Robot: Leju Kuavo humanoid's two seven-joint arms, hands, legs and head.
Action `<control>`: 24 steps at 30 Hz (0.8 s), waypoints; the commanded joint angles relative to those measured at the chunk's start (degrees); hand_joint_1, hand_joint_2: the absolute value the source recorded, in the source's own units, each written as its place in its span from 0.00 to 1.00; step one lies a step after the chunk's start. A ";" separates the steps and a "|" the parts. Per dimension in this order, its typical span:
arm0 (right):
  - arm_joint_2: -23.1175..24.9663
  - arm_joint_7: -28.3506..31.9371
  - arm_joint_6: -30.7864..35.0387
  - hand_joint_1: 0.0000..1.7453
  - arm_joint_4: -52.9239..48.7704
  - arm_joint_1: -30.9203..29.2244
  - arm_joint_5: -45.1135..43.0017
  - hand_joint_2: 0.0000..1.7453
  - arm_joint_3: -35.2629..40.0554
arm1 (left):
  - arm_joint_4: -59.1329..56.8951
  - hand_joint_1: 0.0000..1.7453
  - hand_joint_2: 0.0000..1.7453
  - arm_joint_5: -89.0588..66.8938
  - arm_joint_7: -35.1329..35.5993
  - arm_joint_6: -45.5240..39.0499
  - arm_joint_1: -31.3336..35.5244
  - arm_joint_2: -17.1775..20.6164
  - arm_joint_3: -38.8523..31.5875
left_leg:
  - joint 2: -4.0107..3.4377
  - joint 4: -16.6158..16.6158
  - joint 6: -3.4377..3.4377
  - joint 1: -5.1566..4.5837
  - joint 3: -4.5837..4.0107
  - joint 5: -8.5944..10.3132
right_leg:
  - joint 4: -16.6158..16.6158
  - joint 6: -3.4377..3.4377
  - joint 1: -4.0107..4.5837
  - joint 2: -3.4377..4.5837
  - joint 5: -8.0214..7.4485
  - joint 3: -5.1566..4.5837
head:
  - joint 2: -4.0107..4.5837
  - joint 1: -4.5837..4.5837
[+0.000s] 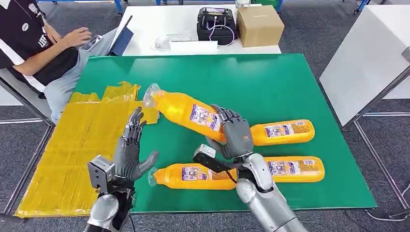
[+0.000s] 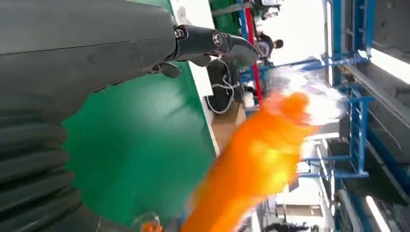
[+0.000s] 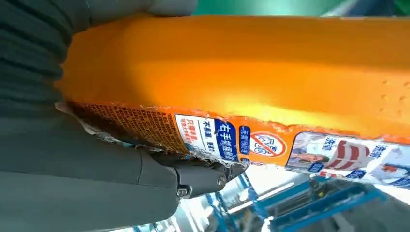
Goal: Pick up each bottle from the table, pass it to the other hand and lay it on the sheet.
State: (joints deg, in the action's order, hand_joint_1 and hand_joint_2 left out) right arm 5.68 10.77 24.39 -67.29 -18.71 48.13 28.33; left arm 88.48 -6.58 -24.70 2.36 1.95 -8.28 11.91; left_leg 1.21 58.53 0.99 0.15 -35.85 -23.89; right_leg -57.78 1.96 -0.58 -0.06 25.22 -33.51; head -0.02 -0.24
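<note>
right hand (image 1: pixel 235 135) is wrapped around the lower body of one orange bottle (image 1: pixel 186 109), fingers curled over the label, bottle held off the table and tilted, clear cap end toward the left hand. in the right wrist view the same bottle (image 3: pixel 251 72) is pressed against the palm, finger (image 3: pixel 193 180) seen under the torn label.

left hand (image 1: pixel 130 147) is raised, palm turned toward the held bottle, fingers (image 1: pixel 134 124) spread and pointing up, thumb out to the side; nothing is held or touched. gap is seen between the fingertips and the bottle cap. in the left wrist view the bottle (image 2: pixel 251 164) is blurred, near the hand (image 2: pixel 72 87) but apart from it.

green mat (image 1: pixel 270 82) covers the table. three more bottles are laid flat on it: near bottle (image 1: pixel 191 175) just to the right of the left hand, partly hidden by the right wrist; far-right bottle (image 1: pixel 285 132) behind the right hand; low-right bottle (image 1: pixel 296 169) beside the right forearm. yellow sheet (image 1: pixel 72 145) is spread at the left side of the mat, partly hanging past the table edge, with no bottle on it.

beyond the mat a white table (image 1: pixel 159 24) carries a black device (image 1: pixel 216 24) with cables and a cardboard box (image 1: pixel 258 25). person (image 1: pixel 34 43) is seated at the far left, a hand resting near a phone. white panel (image 1: pixel 367 58) stands at the right.
</note>
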 commanded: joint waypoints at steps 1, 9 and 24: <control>3.44 4.74 -1.44 1.00 -0.58 -0.15 -7.35 1.00 -1.29 | -4.24 0.00 1.00 0.90 0.54 -0.18 5.06 1.05 4.29 | -0.02 -0.01 -0.03 0.02 0.06 -0.02 | 0.03 -0.03 0.03 -0.04 0.02 0.08 | 0.00 0.00; 3.54 6.79 -5.93 1.00 0.14 -0.36 -13.69 1.00 -1.45 | -4.30 0.00 1.00 2.10 0.68 0.60 5.71 1.23 5.32 | -0.01 -0.03 -0.01 0.00 0.07 -0.01 | 0.04 -0.01 0.01 -0.04 0.02 0.08 | 0.00 0.00; 5.81 8.95 -14.04 1.00 9.92 -3.31 -16.51 1.00 8.83 | -5.34 0.00 1.00 3.45 0.87 0.65 8.24 1.72 7.39 | -0.11 -0.06 -0.04 0.05 0.18 -0.03 | 0.10 -0.05 0.07 0.03 0.00 0.20 | 0.00 0.00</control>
State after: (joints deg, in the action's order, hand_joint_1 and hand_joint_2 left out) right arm 11.50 19.04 13.11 -66.38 -18.16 31.56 29.92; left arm 87.52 -3.56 -24.09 2.93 6.64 -8.04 17.16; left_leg 1.21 58.52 0.98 0.16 -35.88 -23.89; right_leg -57.79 1.96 -0.57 -0.05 25.23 -33.53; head -0.02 -0.24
